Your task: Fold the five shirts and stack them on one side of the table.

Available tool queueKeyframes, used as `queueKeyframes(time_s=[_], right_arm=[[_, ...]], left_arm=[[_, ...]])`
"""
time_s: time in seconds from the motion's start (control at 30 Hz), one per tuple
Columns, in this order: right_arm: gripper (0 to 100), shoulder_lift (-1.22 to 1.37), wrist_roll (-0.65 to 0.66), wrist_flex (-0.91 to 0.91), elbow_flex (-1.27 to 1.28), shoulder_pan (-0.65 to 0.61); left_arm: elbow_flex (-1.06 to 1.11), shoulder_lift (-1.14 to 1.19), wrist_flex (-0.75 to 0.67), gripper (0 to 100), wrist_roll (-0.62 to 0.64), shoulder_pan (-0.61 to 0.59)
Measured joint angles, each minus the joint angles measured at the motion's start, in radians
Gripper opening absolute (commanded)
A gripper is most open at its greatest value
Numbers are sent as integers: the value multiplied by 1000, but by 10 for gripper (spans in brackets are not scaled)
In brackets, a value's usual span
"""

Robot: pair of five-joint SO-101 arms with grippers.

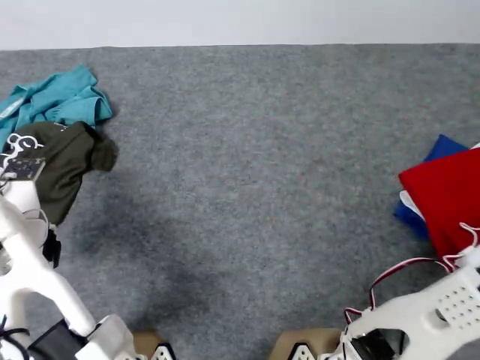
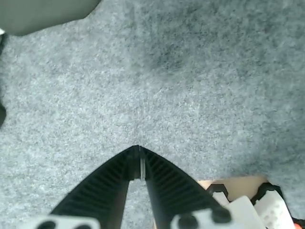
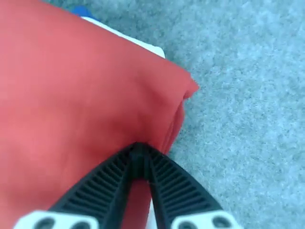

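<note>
A crumpled teal shirt [image 1: 56, 97] lies at the table's far left, with a dark olive shirt [image 1: 67, 161] bunched just in front of it. At the right edge a folded red shirt [image 1: 446, 199] tops a stack over a white layer [image 1: 409, 204] and a blue shirt [image 1: 442, 146]. My left gripper [image 2: 139, 151] is shut with nothing in it, above bare carpet close to the olive shirt [image 2: 43, 12]. My right gripper [image 3: 139, 149] is shut, its tips resting over the red shirt [image 3: 81, 90] near that shirt's folded corner.
Grey carpet [image 1: 255, 172] covers the table, with wide open room in the middle. The left arm [image 1: 30, 255] stands at the front left, the right arm [image 1: 427, 315] at the front right with red and white wires. The arm bases [image 1: 300, 346] sit at the front edge.
</note>
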Motion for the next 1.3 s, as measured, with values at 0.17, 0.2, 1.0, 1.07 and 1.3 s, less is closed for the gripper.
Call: queueKeyframes(time_s=[0.17,0.2,1.0,1.07,1.3], right_arm=[[9,-110,0,57,0,-2],[9,-146,0,74,0,-6],[9,-571,2,832,34,-594],[9,-594,2,832,74,-620],[9,-655,2,833,252,-824]], left_arm=[[0,0,0,4,0,18],[0,0,0,4,0,18],[-278,0,-18,151,-6,15],[-278,15,-43,168,-6,11],[-292,158,-106,177,-83,5]])
